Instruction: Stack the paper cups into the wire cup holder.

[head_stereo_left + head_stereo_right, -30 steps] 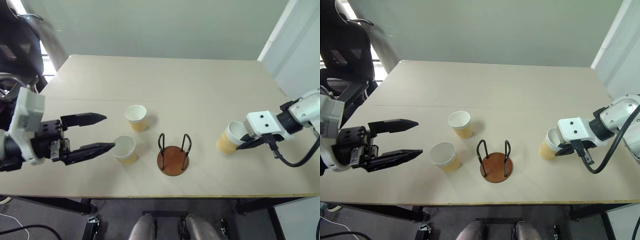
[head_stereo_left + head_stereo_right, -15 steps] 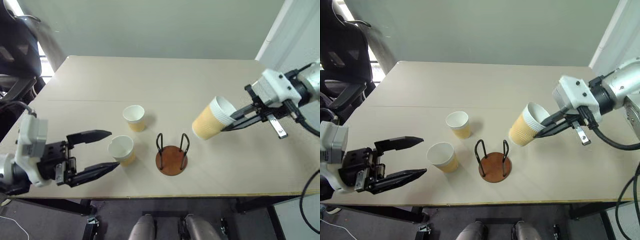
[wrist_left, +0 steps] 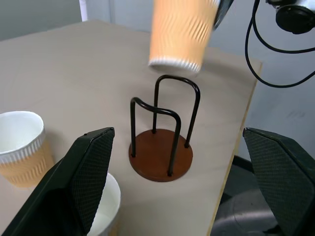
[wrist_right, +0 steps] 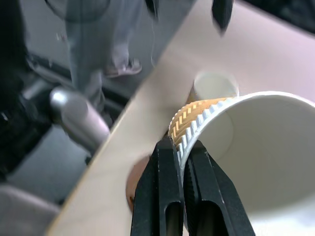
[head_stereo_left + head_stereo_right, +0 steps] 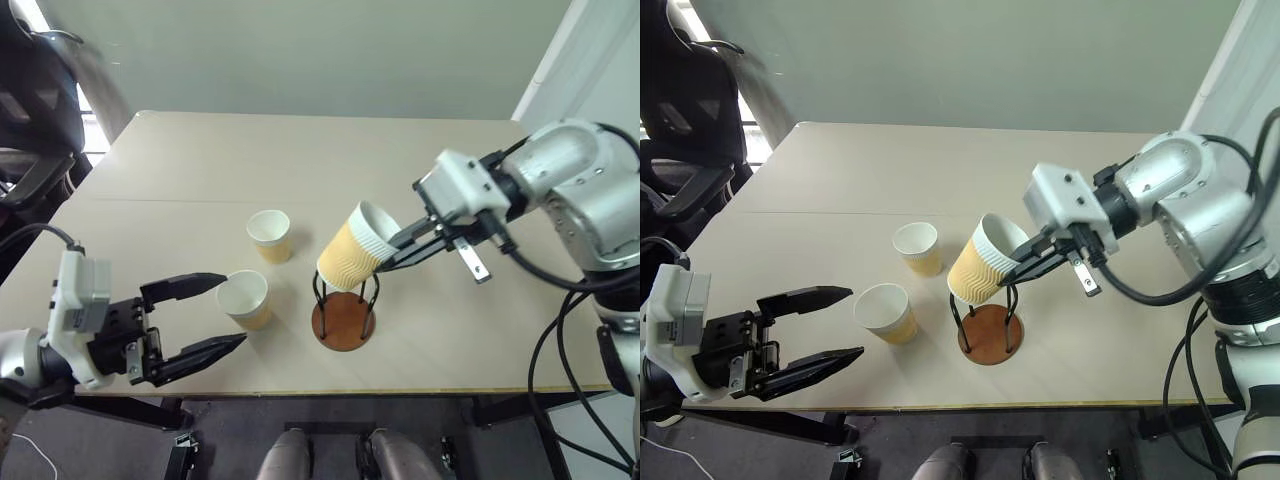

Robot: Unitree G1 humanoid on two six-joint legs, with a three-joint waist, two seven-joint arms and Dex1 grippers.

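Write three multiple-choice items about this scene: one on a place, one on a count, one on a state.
1. Where is the held paper cup?
A. above the wire cup holder
B. on the floor
C. inside another cup

2. How many paper cups stand on the table?
A. none
B. two
C. five

3. How is the left gripper?
A. shut on a cup
B. open, holding nothing
C. shut on the holder

Key: 1 A, it hangs tilted over the wire loops, pinched by the right gripper. 2 B, two stand left of the holder. 3 B, its fingers are spread apart.
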